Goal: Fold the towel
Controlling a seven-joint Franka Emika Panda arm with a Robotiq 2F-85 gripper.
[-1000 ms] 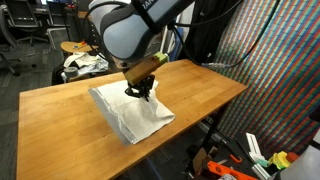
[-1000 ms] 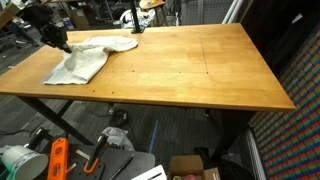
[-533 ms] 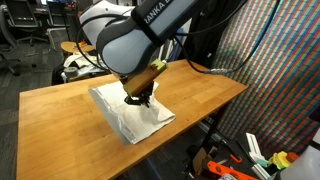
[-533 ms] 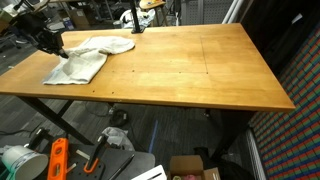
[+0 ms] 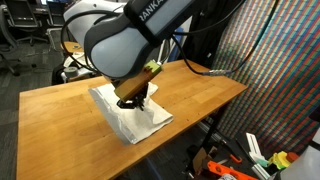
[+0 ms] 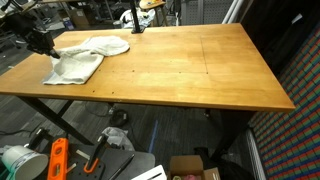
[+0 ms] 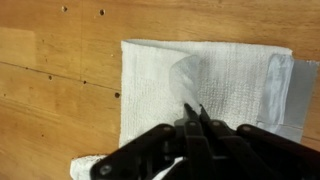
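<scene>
A white towel (image 5: 128, 122) lies rumpled on the wooden table (image 5: 55, 115), near its front edge. In an exterior view the towel (image 6: 85, 58) sits at the table's (image 6: 190, 70) far left end, partly doubled over. My gripper (image 5: 131, 102) is held above the towel's middle and it also shows at the towel's left edge (image 6: 46, 47). In the wrist view my gripper's fingertips (image 7: 193, 110) are pressed together with a pinch of the towel (image 7: 170, 75) between them. A rolled part of the cloth shows at the lower left of that view.
The table edge lies close to the towel. A multicoloured curtain (image 5: 270, 70) hangs beside the table. Orange tools (image 6: 57, 160) and a cardboard box (image 6: 190, 168) lie beside the table. Chairs and clutter (image 5: 80, 62) stand behind.
My gripper has moved toward the table's end with the towel, dragging the cloth along. The towel's bunched part has shifted the same way.
</scene>
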